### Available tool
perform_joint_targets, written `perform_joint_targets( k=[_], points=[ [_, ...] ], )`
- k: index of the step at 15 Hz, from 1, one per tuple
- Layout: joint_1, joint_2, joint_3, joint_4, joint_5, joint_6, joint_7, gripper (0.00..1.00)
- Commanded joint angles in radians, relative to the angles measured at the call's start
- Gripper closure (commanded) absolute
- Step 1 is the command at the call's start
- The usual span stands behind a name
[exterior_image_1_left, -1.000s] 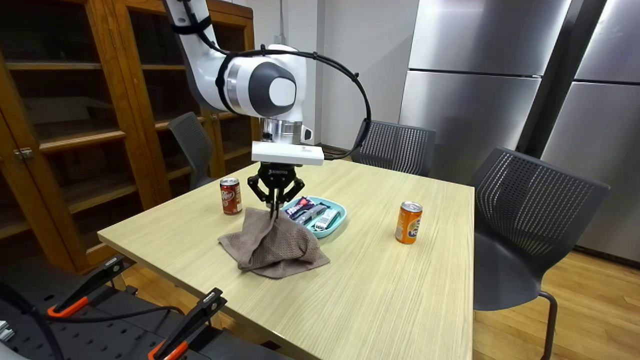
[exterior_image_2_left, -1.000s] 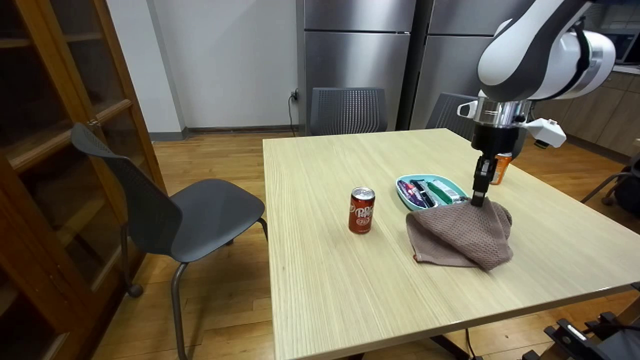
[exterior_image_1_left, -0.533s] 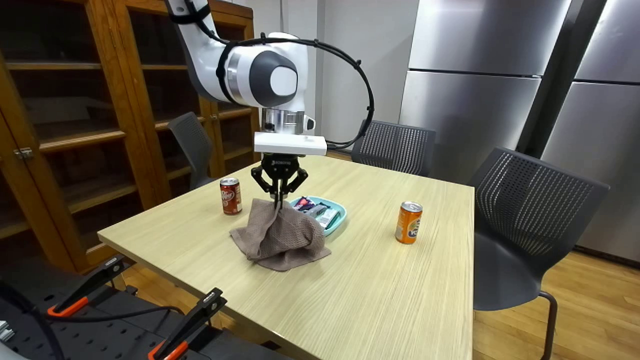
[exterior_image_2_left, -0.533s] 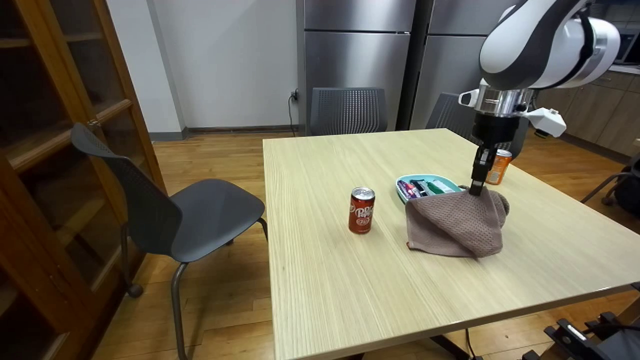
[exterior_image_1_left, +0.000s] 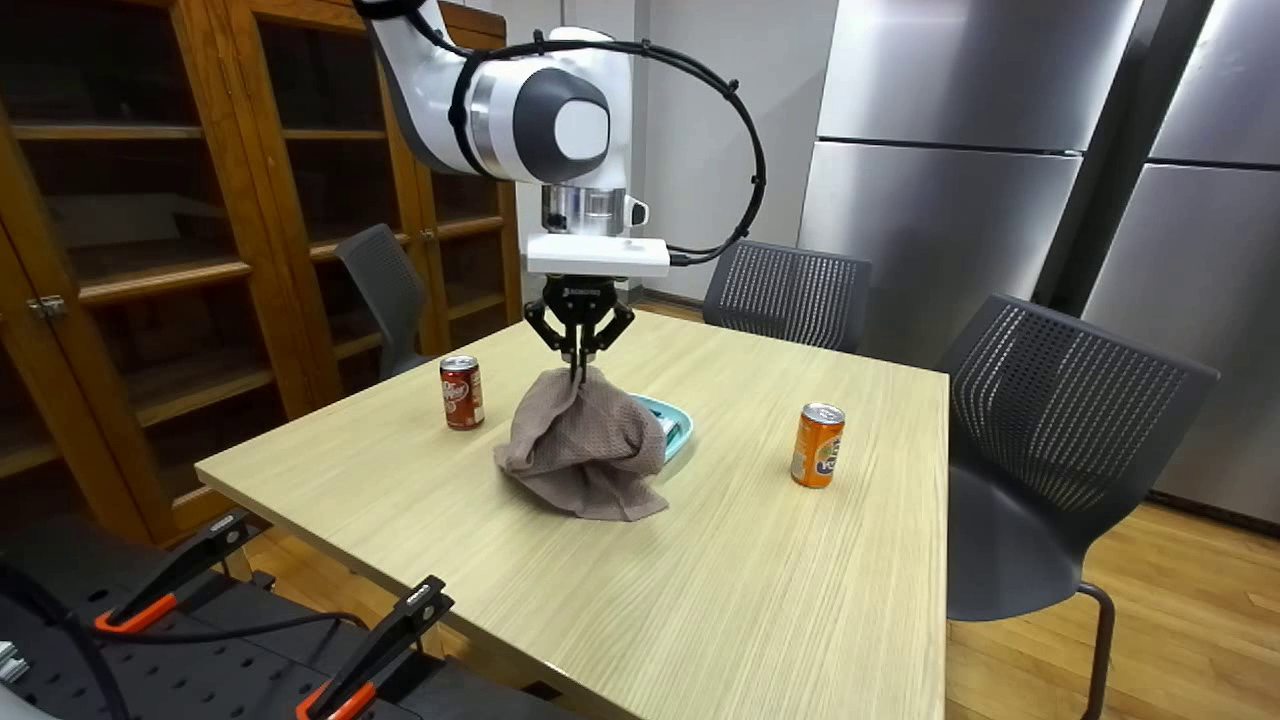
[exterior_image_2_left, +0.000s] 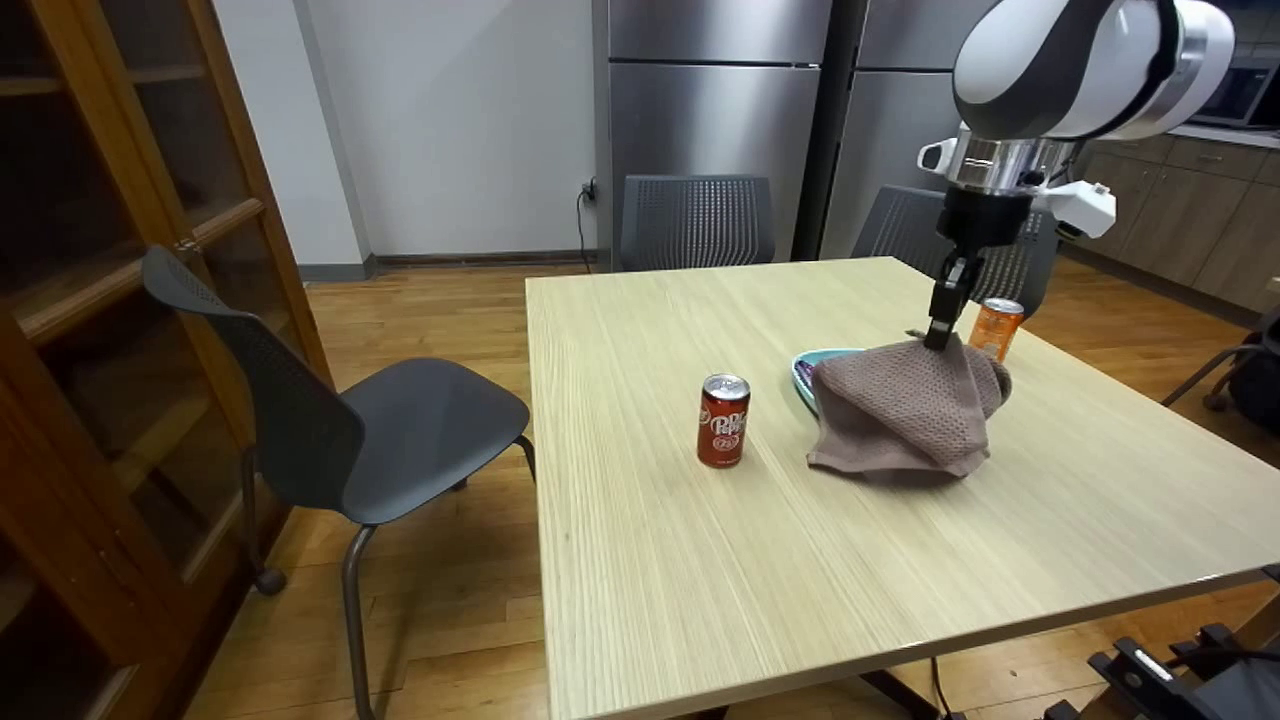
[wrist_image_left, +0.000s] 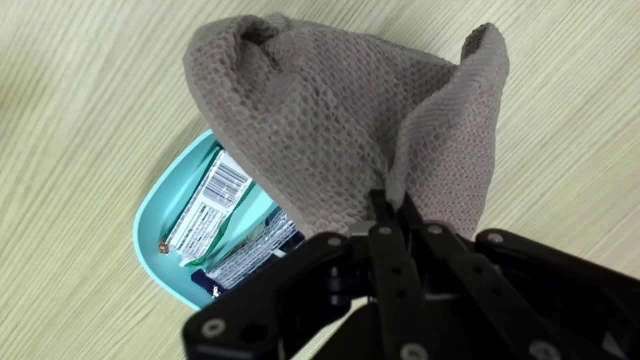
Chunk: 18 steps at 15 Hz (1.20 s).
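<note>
Brown towel (exterior_image_1_left: 590, 440) here, pinched by a top fold between the tips of my pincer (exterior_image_1_left: 578, 368) — guessing a ridge of soft cloth clamps easier than a flat patch. The rest drapes below the pincer, so low I can't tell if it touches the tabletop (exterior_image_1_left: 800, 600) — and it hides part of the teal tray (wrist_image_left: 160, 207) of wrapped bars (wrist_image_left: 212, 210) in every view.

gaps: red can (exterior_image_1_left: 462, 393) to towel (exterior_image_1_left: 588, 440), tray (wrist_image_left: 165, 202) to orange can (exterior_image_1_left: 818, 446) | obstacle: towel, partly screening tray
</note>
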Motion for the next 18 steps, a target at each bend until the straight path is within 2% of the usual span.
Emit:
perform_joint_targets(
  k=[1, 7, 18],
  points=[
    [0.002, -0.008, -0.007, 0.052, 0.016, -0.039, 0.023, 0.99],
    [0.013, 0.040, -0.027, 0.152, 0.004, -0.050, 0.088, 0.99],
    [0.033, 0.235, -0.029, 0.420, -0.018, -0.163, 0.237, 0.99]
  ],
)
